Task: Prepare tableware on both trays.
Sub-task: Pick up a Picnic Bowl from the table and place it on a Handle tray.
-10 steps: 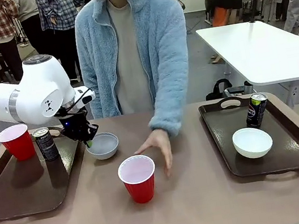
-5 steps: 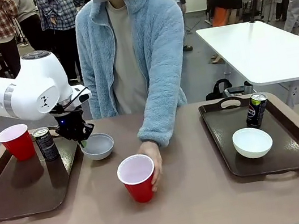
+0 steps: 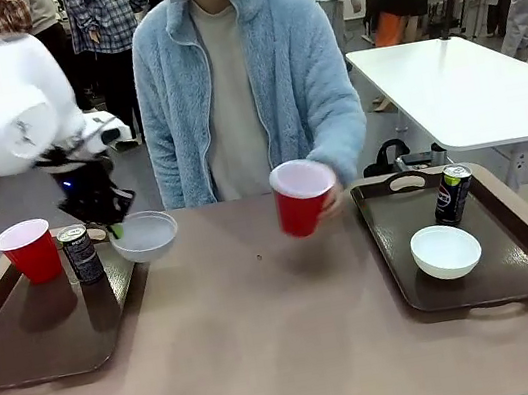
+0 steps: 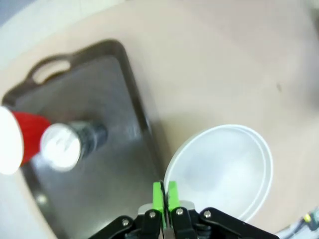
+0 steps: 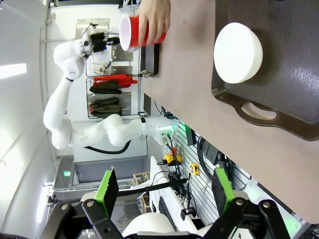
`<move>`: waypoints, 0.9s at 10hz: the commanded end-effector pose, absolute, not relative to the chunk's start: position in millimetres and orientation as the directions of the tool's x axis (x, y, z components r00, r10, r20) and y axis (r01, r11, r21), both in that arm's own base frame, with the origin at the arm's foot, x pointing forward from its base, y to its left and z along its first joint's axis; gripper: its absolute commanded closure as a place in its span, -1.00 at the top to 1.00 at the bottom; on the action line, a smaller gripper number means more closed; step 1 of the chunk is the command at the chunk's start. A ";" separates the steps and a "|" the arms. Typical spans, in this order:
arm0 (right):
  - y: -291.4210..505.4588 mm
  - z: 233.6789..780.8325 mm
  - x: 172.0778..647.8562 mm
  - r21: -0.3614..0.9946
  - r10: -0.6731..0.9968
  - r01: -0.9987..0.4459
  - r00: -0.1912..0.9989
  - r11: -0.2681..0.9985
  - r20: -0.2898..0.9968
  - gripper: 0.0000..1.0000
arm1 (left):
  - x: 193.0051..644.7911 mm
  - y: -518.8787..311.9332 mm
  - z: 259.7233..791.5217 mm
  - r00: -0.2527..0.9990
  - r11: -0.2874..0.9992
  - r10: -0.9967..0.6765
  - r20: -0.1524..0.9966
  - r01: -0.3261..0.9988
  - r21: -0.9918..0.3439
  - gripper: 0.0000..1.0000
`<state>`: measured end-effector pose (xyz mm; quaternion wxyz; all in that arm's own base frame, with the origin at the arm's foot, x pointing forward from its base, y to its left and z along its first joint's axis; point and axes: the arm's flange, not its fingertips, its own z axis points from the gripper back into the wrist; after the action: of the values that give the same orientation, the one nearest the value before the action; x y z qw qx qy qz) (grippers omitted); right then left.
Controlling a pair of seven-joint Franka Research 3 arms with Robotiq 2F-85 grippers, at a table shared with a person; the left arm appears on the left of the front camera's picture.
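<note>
The left gripper is pinching the near rim of a grey bowl, its green pads pressed together on the thin edge. The bowl is hanging level just beside the left tray, at that tray's right rim near its far corner; in the wrist view it is lying just off the rim, over the table. On the left tray a red cup is standing upright at the far left, and a black can is standing just right of it, between the cup and the bowl. Well to the right of the left tray, a person's hand is wrapping its fingers round a second cup and holding it in the air, tilted a little. Farther right again, the right tray is carrying a white bowl and a second can. The right gripper is hanging with its fingers spread wide, gripping nothing.
</note>
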<state>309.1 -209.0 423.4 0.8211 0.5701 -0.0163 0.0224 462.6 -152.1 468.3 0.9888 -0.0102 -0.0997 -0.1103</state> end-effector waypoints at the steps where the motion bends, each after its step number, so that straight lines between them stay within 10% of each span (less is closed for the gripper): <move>1: -209.2 423.8 306.8 0.936 0.028 -0.067 0.998 0.345 0.061 0.97 | 413.9 -105.6 499.2 0.950 0.969 -0.233 0.209 0.246 -0.036 -1.00; 9: -209.2 423.8 306.8 0.936 0.028 -0.067 0.998 0.345 0.061 0.97 | 346.6 -16.1 501.6 0.971 0.979 -0.161 0.179 0.180 -0.097 -1.00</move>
<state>309.1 -208.9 423.4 0.8211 0.5702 -0.0162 0.0224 342.8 -12.4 497.8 0.9901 -0.0549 -0.0978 -0.0848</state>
